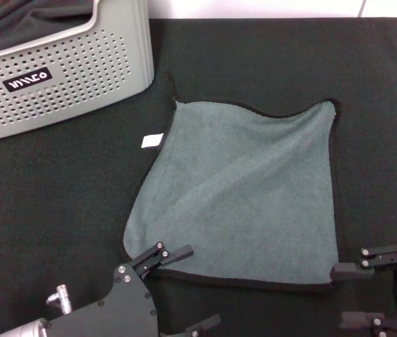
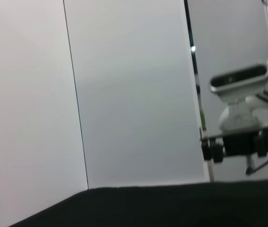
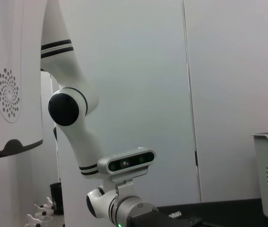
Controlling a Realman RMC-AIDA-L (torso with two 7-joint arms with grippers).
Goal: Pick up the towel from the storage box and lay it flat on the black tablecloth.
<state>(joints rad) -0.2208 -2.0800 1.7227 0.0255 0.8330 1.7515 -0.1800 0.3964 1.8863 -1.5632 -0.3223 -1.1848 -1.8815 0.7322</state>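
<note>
Towel [image 1: 244, 196] lies grey-green side up on the black tablecloth [image 1: 58, 203], outside the storage box [image 1: 58, 77]. Left gripper [image 1: 184, 288] spread open and right gripper [image 1: 353, 295] partly closed at its near corners; contact unclear.

Towel spread on the black cloth, box at the far left.

The towel [image 1: 244, 193] lies open, grey-green side up, on the tablecloth [image 1: 51, 196], its black edging wavy along the far edge and a small white tag at its left side. The grey perforated box [image 1: 72, 70], with a black label in white lettering, stands on the cloth just beyond the towel's far left corner, dark fabric inside.
</note>
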